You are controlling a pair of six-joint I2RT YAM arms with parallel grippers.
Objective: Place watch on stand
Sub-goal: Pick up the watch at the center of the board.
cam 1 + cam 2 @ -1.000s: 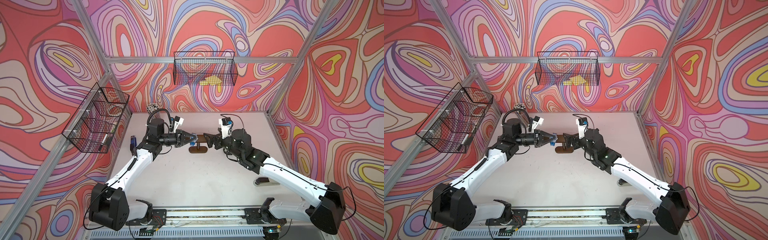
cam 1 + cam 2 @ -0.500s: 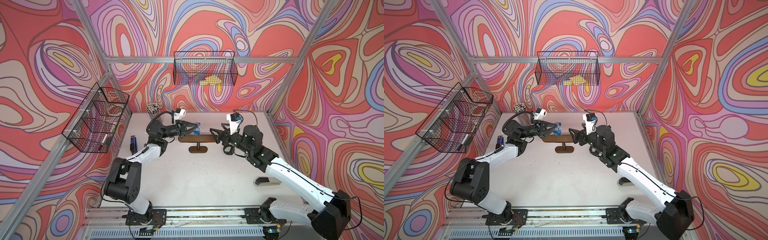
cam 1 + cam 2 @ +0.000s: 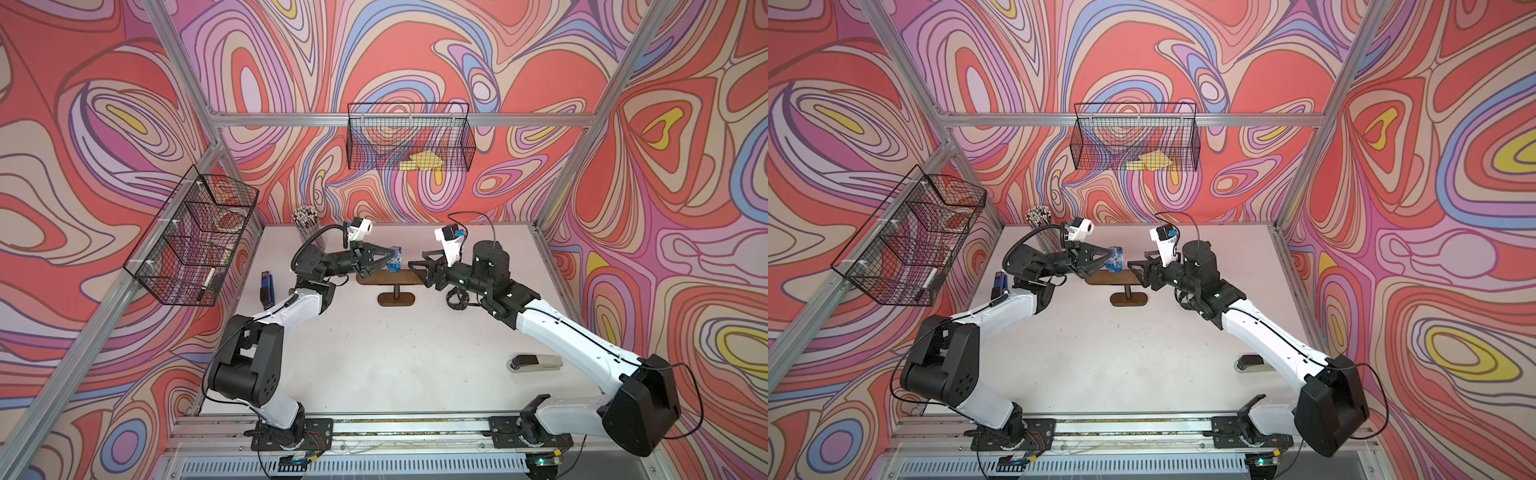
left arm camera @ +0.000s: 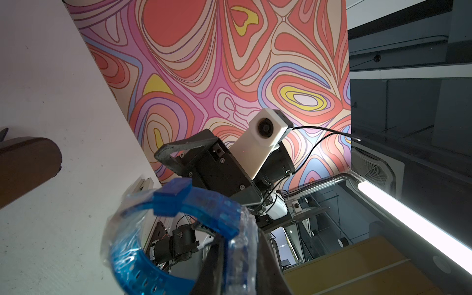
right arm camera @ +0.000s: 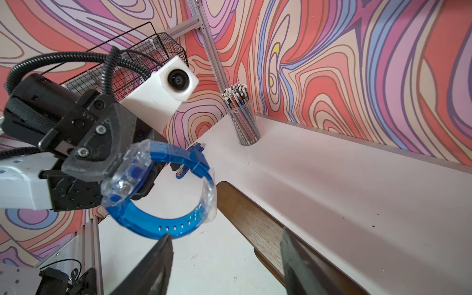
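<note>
**Watch (image 3: 395, 264) clenched in my left jaws, loop above the stand (image 3: 386, 280)**

My left jaws grasp the blue, plastic-wrapped watch (image 5: 158, 194) by its case, and the strap loop hangs out ahead of them, clear of the counter (image 3: 374, 353). My right jaws stand open in the air above the stand's (image 5: 255, 224) top bar, facing the watch. The bar's long axis runs from one arm to the other. The loop hangs over the bar's middle, raised, with its opening roughly facing along the bar but not yet around it. I judge the slide-on falls to the right arm.
</note>
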